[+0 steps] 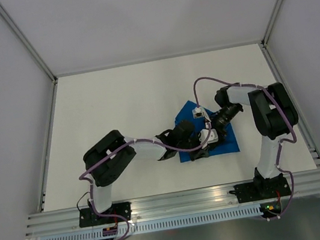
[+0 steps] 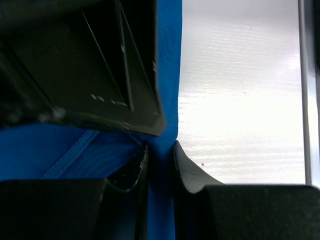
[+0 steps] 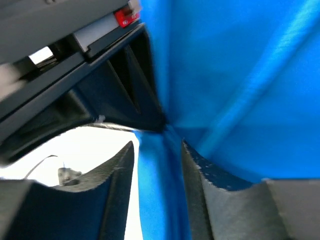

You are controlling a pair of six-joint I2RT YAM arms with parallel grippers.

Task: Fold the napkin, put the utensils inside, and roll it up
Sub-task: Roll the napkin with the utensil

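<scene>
The thin, bright blue cloth napkin [image 1: 227, 143] lies on the white table [image 1: 114, 103], at 4 o'clock from its middle. It is light and limp (it will sag wherever unsupported), so I would pinch it at an edge. The black left gripper [image 2: 160, 165] clamps one edge. The right gripper [image 3: 157, 156] stands parted, with cloth loose between its jaws. Only the overhead view shows both arms converging, and no silvery cutlery shows anywhere.

The napkin [image 2: 167, 75] fills the gap between the jaws of our left gripper [image 2: 160, 157]; just ahead, the right gripper [image 3: 157, 150] blocks us. To one side, the table [image 2: 240, 100] lies open.
</scene>
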